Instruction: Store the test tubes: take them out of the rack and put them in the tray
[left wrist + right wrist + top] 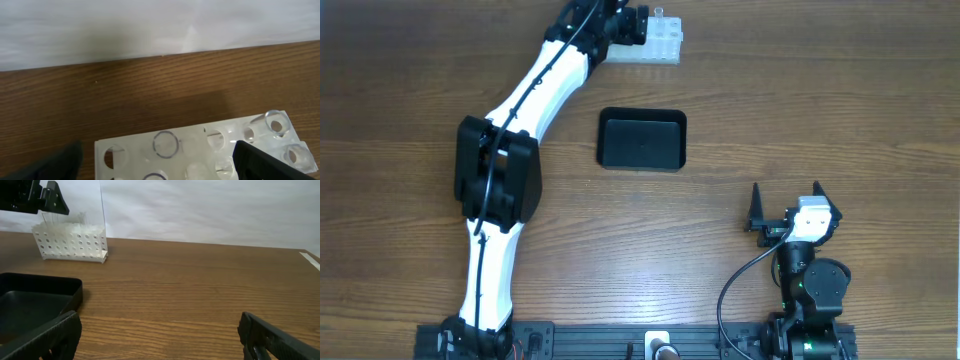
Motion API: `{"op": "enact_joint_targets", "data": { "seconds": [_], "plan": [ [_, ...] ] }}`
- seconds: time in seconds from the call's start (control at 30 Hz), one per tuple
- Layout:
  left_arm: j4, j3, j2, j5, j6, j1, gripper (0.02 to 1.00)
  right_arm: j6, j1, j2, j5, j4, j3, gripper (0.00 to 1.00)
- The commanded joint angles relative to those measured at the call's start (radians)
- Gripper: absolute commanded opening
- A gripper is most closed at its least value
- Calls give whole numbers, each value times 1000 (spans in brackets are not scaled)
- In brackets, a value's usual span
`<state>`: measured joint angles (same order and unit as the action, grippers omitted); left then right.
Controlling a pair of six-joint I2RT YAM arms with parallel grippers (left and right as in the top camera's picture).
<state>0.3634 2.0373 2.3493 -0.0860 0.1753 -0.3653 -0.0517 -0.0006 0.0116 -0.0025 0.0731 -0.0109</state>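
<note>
A white test tube rack [657,47] stands at the far middle of the table. My left gripper [628,24] hangs right over it. In the left wrist view the gripper [160,172] is open, its dark fingers [265,162] spread to either side of the rack top [200,150]. Clear tubes [165,144] sit in the rack's holes, and another tube [275,123] stands at its corner. The black tray [642,140] lies empty at mid-table. My right gripper [788,212] is raised near its base, open and holding nothing. From there I see the rack [71,242] far off and the tray [35,302] near at the left.
A pale wall or sheet [150,25] rises just behind the table's far edge, close to the rack. Bare wood stretches between the tray and the right gripper [160,345]. The left arm's white links [535,95] slant across the left half of the table.
</note>
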Motion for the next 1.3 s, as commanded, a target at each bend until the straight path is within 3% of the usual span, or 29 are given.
{"op": "enact_joint_targets", "data": {
  "seconds": [0.03,0.73,1.07,1.2,1.3],
  "plan": [
    [-3,26,32,6,-16,10,923,5,-2,-7,-11,2,5,991],
    [1,26,56,37,-15,9,890,5,-2,-7,-11,2,5,993],
    [1,26,56,36,-11,9,647,5,-2,-7,-11,2,5,989],
    [1,26,56,36,-11,9,759,5,-2,-7,-11,2,5,991],
    [1,26,56,36,-11,9,766,5,-2,-7,-11,2,5,991]
  ]
}}
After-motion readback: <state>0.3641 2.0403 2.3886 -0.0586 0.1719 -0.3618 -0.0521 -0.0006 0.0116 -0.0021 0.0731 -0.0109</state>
